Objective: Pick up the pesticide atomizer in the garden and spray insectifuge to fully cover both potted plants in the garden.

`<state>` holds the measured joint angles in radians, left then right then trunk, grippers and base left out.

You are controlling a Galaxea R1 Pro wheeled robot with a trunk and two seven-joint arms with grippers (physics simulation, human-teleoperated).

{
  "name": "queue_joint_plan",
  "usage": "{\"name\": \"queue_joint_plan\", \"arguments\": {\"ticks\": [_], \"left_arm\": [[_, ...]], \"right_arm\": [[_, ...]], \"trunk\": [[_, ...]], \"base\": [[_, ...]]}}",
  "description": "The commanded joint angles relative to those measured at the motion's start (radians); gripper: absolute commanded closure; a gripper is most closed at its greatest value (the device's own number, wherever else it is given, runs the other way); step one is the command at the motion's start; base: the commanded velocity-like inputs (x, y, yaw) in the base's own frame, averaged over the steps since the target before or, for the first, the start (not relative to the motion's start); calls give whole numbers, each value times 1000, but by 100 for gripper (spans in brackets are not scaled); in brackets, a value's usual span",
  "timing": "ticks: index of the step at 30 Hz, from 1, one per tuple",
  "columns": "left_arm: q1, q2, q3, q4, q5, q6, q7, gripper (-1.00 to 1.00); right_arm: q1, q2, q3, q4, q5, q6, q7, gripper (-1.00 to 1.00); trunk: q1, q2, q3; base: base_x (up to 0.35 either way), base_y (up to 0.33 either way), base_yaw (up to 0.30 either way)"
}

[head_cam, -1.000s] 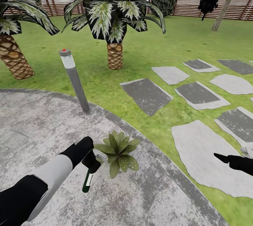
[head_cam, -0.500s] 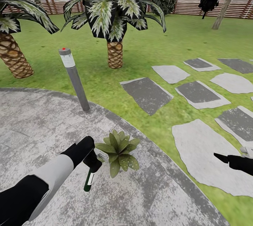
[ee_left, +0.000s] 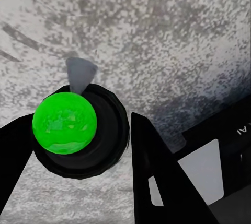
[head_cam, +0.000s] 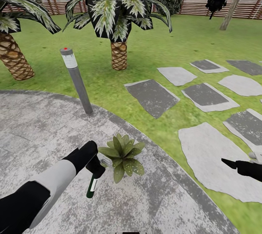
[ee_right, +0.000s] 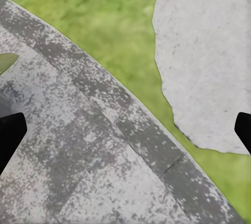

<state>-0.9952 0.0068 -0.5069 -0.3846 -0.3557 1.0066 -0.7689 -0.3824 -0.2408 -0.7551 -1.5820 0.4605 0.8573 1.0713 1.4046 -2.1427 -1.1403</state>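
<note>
Little has moved since a second ago: left gripper (head_cam: 95,168) stays clamped on the atomizer (head_cam: 91,187) just beside the plant (head_cam: 123,156) on the patio (head_cam: 43,132), right gripper (head_cam: 233,163) spread, idle; next, aim nozzle across every leaf.

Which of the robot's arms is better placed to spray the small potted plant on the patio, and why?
Left. The left gripper already holds the pesticide atomizer right beside the potted plant; the right gripper is far off and open.
</note>
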Motion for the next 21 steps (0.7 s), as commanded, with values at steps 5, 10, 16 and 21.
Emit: {"name": "queue_joint_plan", "arguments": {"ticks": [5, 10, 16, 21], "left_arm": [[0, 5, -2, -2, -11, 1, -3, 100], [7, 23, 2, 0, -10, 0, 7, 100], [18, 31, 6, 0, -9, 0, 8, 100], [28, 32, 7, 0, -7, 0, 8, 100]], "right_arm": [[-1, -2, -2, -1, 11, 4, 10, -100], [0, -9, -1, -1, 12, 4, 9, -100], [0, -11, -2, -1, 12, 5, 9, -100], [0, -11, -3, -1, 12, 5, 9, -100]], "trunk": [[0, 0, -1], [19, -35, -16], [23, -42, -20], [23, -42, -20]], "base": [[0, 0, 0], [0, 0, 0], [0, 0, 0], [0, 0, 0]]}}
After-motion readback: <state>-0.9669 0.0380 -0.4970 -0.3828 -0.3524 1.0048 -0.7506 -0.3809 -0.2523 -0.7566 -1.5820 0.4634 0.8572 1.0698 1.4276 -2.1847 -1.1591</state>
